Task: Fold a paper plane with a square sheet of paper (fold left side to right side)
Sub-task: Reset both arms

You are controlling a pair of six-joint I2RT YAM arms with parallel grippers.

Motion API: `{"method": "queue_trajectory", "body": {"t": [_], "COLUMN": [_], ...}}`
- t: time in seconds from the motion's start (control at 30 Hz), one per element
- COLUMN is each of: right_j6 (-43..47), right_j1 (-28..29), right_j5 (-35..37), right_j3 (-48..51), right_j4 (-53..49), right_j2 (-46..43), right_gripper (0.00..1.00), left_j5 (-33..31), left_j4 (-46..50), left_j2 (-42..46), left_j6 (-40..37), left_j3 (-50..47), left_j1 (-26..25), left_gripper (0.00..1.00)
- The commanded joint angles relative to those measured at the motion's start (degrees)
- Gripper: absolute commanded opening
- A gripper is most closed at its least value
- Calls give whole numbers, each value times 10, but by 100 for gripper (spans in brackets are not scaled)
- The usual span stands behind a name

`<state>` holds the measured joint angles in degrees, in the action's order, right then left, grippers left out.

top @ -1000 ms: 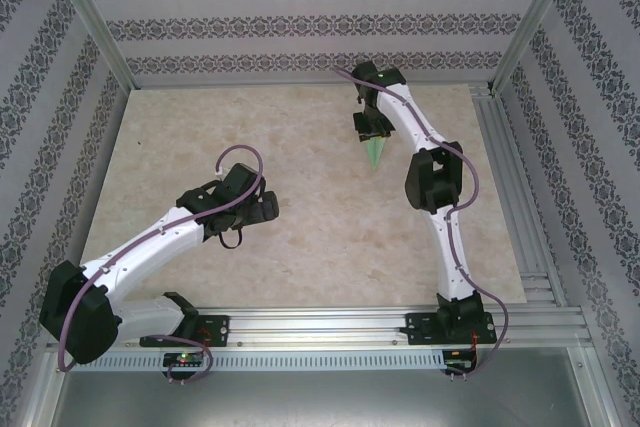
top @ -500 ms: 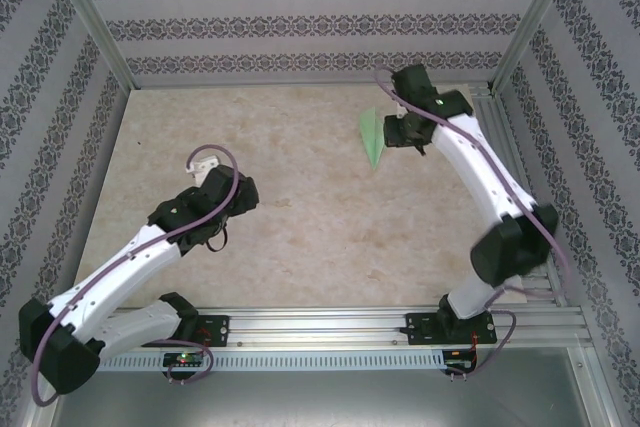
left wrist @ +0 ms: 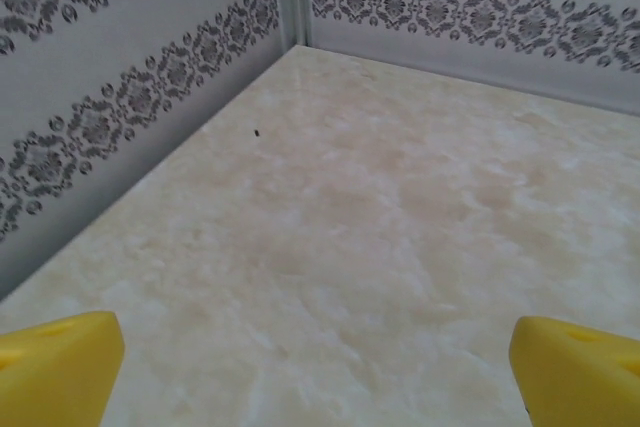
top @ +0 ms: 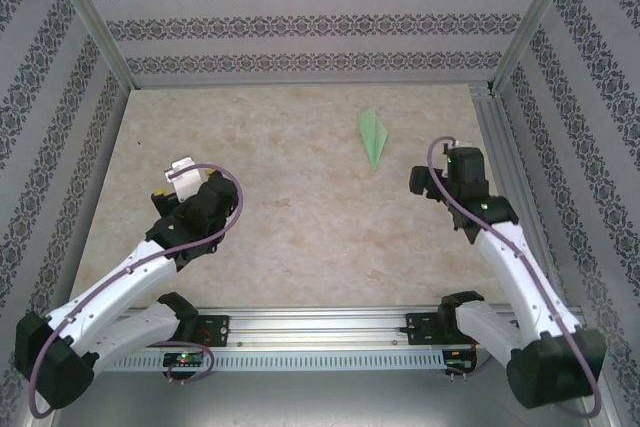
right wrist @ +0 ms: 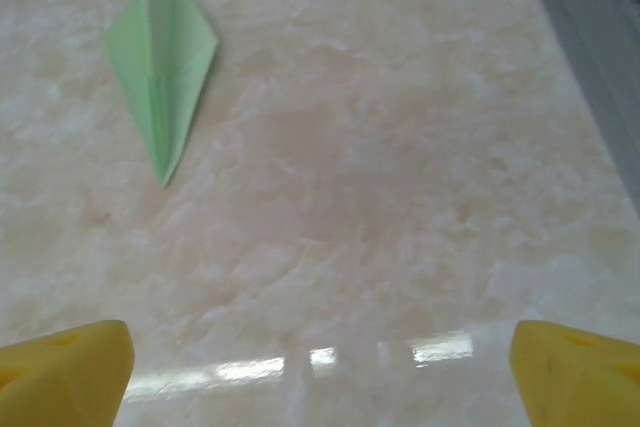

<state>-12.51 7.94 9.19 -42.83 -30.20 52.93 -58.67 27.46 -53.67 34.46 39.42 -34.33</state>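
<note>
One paper plane (right wrist: 160, 57) flat on table (right wrist: 400, 147), ahead-left of right gripper (right wrist: 320, 382), apart

We see the paper plane (right wrist: 160, 57) as thin, matt, creased paper. The tabletop (right wrist: 400, 197) under it is smooth, glossy and marble-patterned. The yellow fingertips (right wrist: 60, 372) of the right gripper (right wrist: 320, 382) near it look like matt plastic.

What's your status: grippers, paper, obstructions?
Left gripper open, empty. Right gripper open, empty. Paper plane lying on table, apart from both. Nothing blocking it.
</note>
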Motion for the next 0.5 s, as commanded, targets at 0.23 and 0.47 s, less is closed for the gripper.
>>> {"method": "queue_trajectory", "body": {"t": [0.23, 0.47], "right_j6": [72, 115], "right_j1": [-49, -58], "right_j5": [66, 35], "right_j3": [227, 227], "right_j4": [459, 666], "right_j2": [-13, 175], "right_gripper": [98, 98], "left_j5": [114, 222], "left_j4": [-378, -513], "left_j2": [-17, -82], "left_j6": [-230, -279], "left_j3": [-144, -181], "left_j1": [118, 177], "left_gripper": [100, 100]}}
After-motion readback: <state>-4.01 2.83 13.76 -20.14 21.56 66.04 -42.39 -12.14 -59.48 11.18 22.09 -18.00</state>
